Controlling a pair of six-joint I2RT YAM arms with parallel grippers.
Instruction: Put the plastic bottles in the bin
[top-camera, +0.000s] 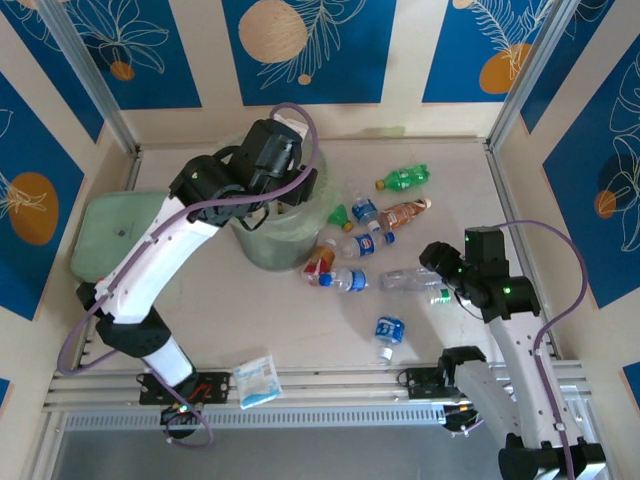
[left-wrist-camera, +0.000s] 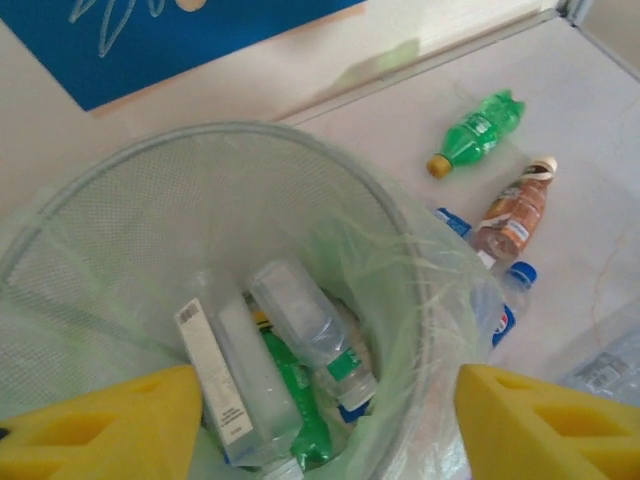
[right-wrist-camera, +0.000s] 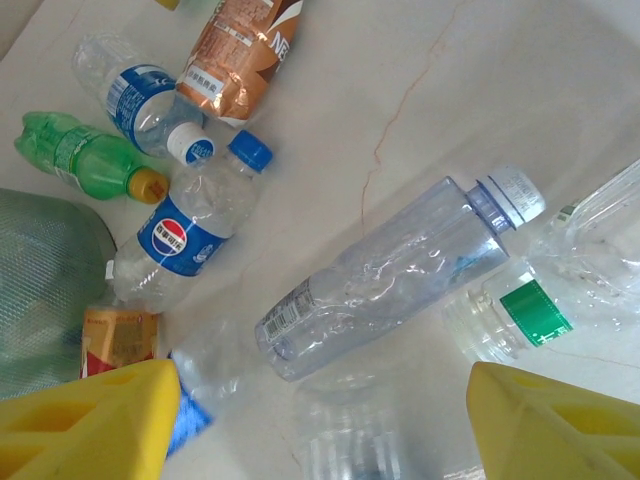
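The bin (left-wrist-camera: 150, 170), a pale-green bucket with a clear bag liner, stands under my left gripper (left-wrist-camera: 325, 430). That gripper is open above its mouth with nothing between its yellow fingers (left-wrist-camera: 100, 425). Several plastic bottles lie inside, among them a clear one with a green band (left-wrist-camera: 305, 320) and a green one (left-wrist-camera: 295, 390). From above, the left gripper (top-camera: 290, 190) hangs over the bin (top-camera: 270, 245). My right gripper (right-wrist-camera: 320, 425) is open, hovering over a clear bottle (right-wrist-camera: 390, 275) on the table. Around it lie a Pepsi bottle (right-wrist-camera: 185, 240), a green bottle (right-wrist-camera: 85, 155) and a brown-labelled one (right-wrist-camera: 235, 50).
More bottles are scattered right of the bin, between a green one (top-camera: 405, 178) and a blue-labelled one (top-camera: 388, 332) nearer the front. A flat pale-green lidded box (top-camera: 115, 235) lies left of the bin. A blue-white sachet packet (top-camera: 257, 380) sits near the front rail.
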